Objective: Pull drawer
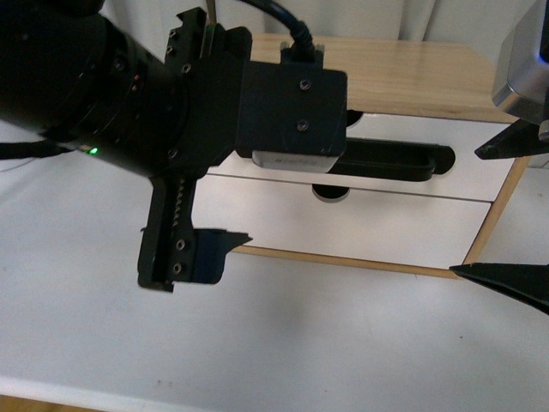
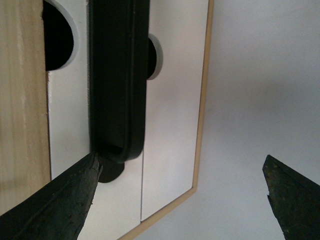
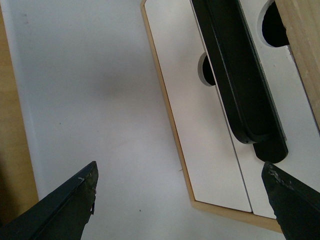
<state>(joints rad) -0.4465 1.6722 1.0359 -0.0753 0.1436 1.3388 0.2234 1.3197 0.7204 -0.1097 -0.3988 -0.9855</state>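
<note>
The drawer (image 1: pixel 467 154) is the upper white front in a light wood box (image 1: pixel 412 73), with a long black bar handle (image 1: pixel 399 161). My left arm (image 1: pixel 103 94) hides its left part; one left finger (image 1: pixel 219 245) points at the box. The left gripper (image 2: pixel 181 162) is open, and the handle's (image 2: pixel 117 75) end lies beside one fingertip (image 2: pixel 85 185). My right gripper (image 1: pixel 464 212) is open at the box's right end. In the right wrist view the right gripper (image 3: pixel 180 167) spans the box corner, with the handle's (image 3: pixel 235 75) other end near one fingertip (image 3: pixel 285 195). Neither holds anything.
Below the drawer sits a second white front (image 1: pixel 386 225) with no handle and a half-round notch (image 1: pixel 330 194). The box stands on a white table (image 1: pixel 300 343), whose edge (image 3: pixel 12 150) shows in the right wrist view.
</note>
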